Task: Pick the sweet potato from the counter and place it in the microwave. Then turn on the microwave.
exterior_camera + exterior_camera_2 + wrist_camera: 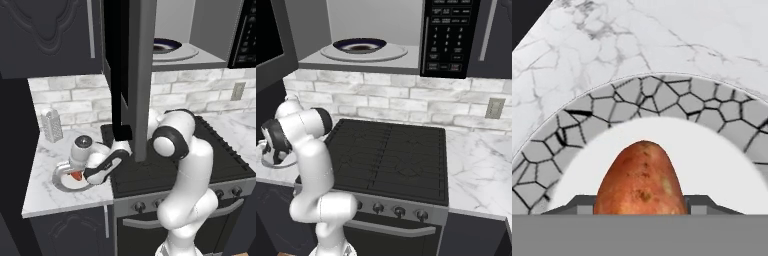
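Grater [51,125] comes first at the far left of the marble surface [42,187], standing upright near the brick wall, one of its kind. Just right of it and nearer the front edge lies one round plate [59,179] with a grey cracked-pattern rim and a white middle, and on that plate sits the single sweet potato [76,175], a small orange-red lump. The hand [80,175] is down over it; from the hand's own camera the sweet potato [641,177] stands between the two dark fingertips [576,204], which sit low at either side of it, but whether they press on the skin or stand a little off it I cannot tell. The step in hand looks like the pick: the potato has not left the plate. The next move, as I judge it, calls for a firm squeeze on the potato, then a straight lift clear of the plate rim before the arm swings right and up. Further right is one black stovetop [391,155] with a row of knobs below. Above it hangs the one microwave [448,35], its door [127,75] swung wide open toward the room, with one round turntable plate [363,50] and a dark dish on it inside, and the button panel at the right. One wall socket [496,107] sits on the brick beyond, over more marble.
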Available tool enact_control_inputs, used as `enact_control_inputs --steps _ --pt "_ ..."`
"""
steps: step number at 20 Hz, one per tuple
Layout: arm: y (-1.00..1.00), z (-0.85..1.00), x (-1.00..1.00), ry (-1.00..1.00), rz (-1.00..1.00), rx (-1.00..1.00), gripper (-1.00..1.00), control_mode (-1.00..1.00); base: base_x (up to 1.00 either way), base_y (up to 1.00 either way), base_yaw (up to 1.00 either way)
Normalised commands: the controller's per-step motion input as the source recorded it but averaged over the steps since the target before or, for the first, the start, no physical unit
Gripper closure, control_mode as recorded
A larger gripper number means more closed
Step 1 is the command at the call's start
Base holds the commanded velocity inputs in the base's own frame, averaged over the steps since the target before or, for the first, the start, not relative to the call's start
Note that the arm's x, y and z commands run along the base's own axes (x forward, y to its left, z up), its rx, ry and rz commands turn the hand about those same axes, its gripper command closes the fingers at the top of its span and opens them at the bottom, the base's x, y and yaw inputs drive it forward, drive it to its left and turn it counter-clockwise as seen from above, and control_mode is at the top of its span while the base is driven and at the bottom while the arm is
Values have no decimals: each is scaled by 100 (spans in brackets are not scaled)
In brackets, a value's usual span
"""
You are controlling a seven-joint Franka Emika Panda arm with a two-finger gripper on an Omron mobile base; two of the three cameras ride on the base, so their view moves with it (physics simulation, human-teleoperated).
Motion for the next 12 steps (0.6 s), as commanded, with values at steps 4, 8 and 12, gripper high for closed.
enact_control_inputs --steps 4,8,12 --pt "-70 11 -1 3 -13 0 100 -100 0 0 0" --pt "-72 54 -1 0 -10 5 100 -100 0 0 0" --pt "-56 87 0 1 -4 9 100 -100 0 0 0"
